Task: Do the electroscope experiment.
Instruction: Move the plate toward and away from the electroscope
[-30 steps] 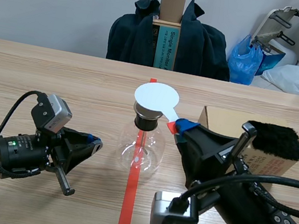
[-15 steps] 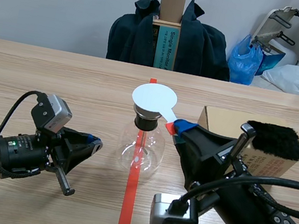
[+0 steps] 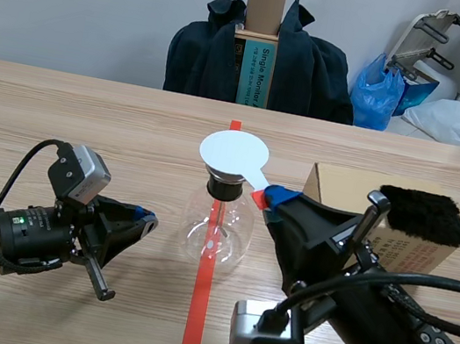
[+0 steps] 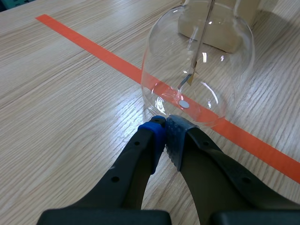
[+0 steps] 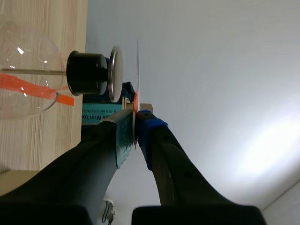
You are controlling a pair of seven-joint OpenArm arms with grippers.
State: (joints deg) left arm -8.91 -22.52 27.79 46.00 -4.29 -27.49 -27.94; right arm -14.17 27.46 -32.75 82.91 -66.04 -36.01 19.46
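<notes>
The electroscope [image 3: 218, 223] is a clear glass flask with a black stopper and a metal top plate, standing on the red tape line at the table's middle. A white round paddle [image 3: 233, 153] with a red handle end hovers just over that plate, and my right gripper [image 3: 270, 199] is shut on its handle. In the right wrist view the paddle [image 5: 138, 65] shows edge-on, close beside the metal plate [image 5: 115, 72], gripped between my right gripper [image 5: 135, 117]. My left gripper [image 3: 147, 221] lies low and shut on nothing; its tips [image 4: 165, 130] are a little left of the flask.
A cardboard box [image 3: 343, 187] with a black fur pad [image 3: 423, 215] on it stands right of the flask, behind my right arm. Beyond the table's far edge is a chair draped with a dark jacket [image 3: 310, 70].
The white paddle has slid a little to the left, further over the electroscope's top plate. The left arm has kept still.
</notes>
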